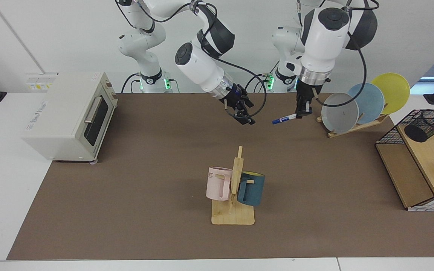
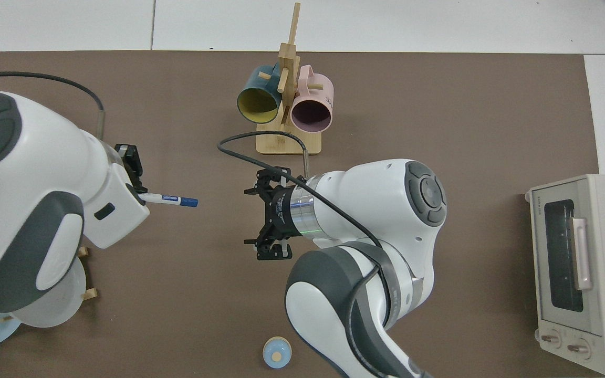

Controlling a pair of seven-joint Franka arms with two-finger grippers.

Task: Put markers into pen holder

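Note:
The marker (image 1: 285, 119), white with a dark blue cap, hangs nearly level above the mat's far side. My left gripper (image 1: 302, 112) is shut on its white end, and the cap points toward the right arm. From above, the marker (image 2: 168, 199) sticks out of the left gripper (image 2: 138, 190). My right gripper (image 1: 244, 114) is open and empty, a short gap away from the cap; the top view shows its jaws (image 2: 255, 216) spread wide. The pen holder (image 1: 428, 126), a black mesh cup, stands upright on a wooden shelf at the far right. It is out of the top view.
A wooden mug rack (image 1: 233, 216) with a pink and a blue mug stands mid-mat. A toaster oven (image 1: 70, 114) sits at one end. A plate rack (image 1: 352, 128) with three plates is close beside the left gripper. A black wire basket (image 1: 390, 135) encloses the shelf. A small blue round object (image 2: 276, 353) lies near the robots.

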